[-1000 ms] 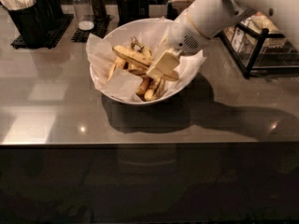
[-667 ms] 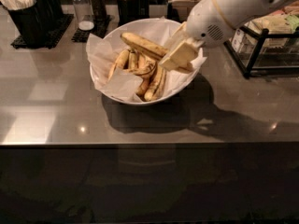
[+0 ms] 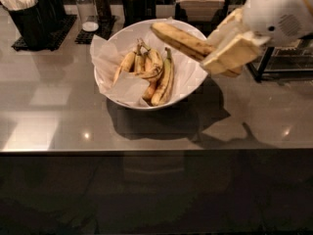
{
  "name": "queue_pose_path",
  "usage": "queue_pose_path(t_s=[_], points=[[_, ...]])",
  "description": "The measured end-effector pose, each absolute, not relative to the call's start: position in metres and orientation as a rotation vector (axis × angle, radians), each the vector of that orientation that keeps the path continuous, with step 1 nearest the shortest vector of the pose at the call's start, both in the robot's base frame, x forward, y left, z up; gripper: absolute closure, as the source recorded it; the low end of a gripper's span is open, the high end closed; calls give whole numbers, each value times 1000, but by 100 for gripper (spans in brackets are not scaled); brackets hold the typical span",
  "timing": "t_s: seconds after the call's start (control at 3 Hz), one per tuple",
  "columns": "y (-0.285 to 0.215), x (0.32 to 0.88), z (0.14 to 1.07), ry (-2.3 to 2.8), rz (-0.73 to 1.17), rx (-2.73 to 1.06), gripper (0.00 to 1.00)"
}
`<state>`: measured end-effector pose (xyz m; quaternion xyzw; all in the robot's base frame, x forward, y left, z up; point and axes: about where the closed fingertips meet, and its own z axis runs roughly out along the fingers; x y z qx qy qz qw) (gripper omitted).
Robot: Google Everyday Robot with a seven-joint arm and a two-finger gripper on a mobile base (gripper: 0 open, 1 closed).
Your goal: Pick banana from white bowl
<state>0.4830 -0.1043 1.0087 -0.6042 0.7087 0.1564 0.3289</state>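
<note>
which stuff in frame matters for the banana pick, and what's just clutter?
Job:
- banana, lifted over the bowl's right rim
- gripper, right of the bowl, fingers shut on the banana
- white bowl

Lying about:
- shorter bananas in the bowl
- black utensil holder
- shakers
- wire rack

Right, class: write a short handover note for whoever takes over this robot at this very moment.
Gripper: at the right side of the white bowl, raised above the counter, fingers shut on the banana.
Banana: held in the air, tilted, its free end over the bowl.
Bowl: on the counter, with several shorter bananas inside.
Done: grasp and lift.
Left: carry the banana clear of the bowl.
</note>
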Motion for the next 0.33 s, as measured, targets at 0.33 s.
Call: queue_pose_path(t_s=[0.33], points=[[-132, 453, 1022, 1882, 419, -1488, 100]])
